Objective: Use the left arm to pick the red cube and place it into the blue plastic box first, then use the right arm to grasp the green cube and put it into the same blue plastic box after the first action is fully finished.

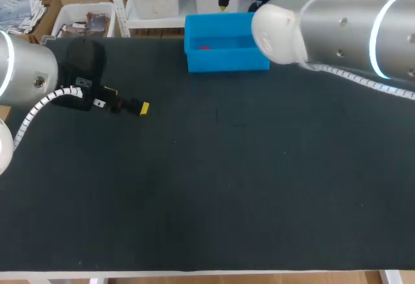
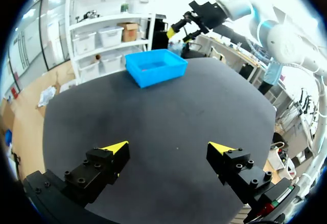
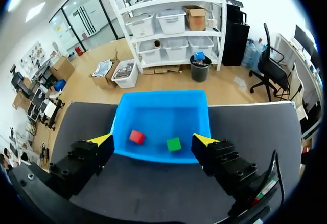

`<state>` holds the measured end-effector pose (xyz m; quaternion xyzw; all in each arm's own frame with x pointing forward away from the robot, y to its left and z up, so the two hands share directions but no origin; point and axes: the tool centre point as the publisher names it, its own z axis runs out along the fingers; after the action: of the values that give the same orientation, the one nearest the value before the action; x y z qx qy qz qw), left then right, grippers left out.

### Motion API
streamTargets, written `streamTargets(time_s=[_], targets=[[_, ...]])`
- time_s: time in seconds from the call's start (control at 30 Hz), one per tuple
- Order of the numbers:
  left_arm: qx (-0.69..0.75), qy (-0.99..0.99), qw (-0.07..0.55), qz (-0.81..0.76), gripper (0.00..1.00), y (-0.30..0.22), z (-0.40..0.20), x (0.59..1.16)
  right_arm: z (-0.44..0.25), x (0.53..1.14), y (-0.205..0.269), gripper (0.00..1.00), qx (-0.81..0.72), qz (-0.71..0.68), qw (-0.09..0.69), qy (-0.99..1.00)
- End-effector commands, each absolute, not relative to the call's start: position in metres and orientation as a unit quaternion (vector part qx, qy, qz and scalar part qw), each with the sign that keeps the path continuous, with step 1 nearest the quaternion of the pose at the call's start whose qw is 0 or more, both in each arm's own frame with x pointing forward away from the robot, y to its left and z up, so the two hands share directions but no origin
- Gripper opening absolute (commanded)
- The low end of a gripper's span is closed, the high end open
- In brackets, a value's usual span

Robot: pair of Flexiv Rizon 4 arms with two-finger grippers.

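Red cube (image 3: 136,136) and green cube (image 3: 173,144) sat in the box (image 3: 153,115), my left gripper (image 2: 171,146) and right gripper (image 3: 153,139) both released; retreating low, the right one perhaps risked clipping the rim.

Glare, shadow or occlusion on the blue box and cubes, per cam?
Right wrist view: even light, no glare; red cube and green cube clear in the blue box. Head view: right arm covers the box's corner; only a red sliver shows, green hidden. Left wrist view: bright backlight beyond the table; box contents hard to read.
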<state>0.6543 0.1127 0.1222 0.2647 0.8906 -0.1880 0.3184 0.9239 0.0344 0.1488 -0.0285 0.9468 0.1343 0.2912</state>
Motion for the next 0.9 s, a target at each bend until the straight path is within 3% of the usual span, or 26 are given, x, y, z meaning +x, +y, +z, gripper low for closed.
streamTargets(time_s=[0.03, 0.9], targets=[[0.266, 0.889, 0.32, -0.191, 1.0, 0.114, 0.121, 0.655, 0.197, 0.828, 0.002, 1.0, -0.021, 0.134, 0.338, 0.931], [0.266, 0.889, 0.32, -0.191, 1.0, 0.114, 0.121, 0.655, 0.197, 0.723, -0.049, 1.0, 0.001, 0.162, 0.358, 0.919]])
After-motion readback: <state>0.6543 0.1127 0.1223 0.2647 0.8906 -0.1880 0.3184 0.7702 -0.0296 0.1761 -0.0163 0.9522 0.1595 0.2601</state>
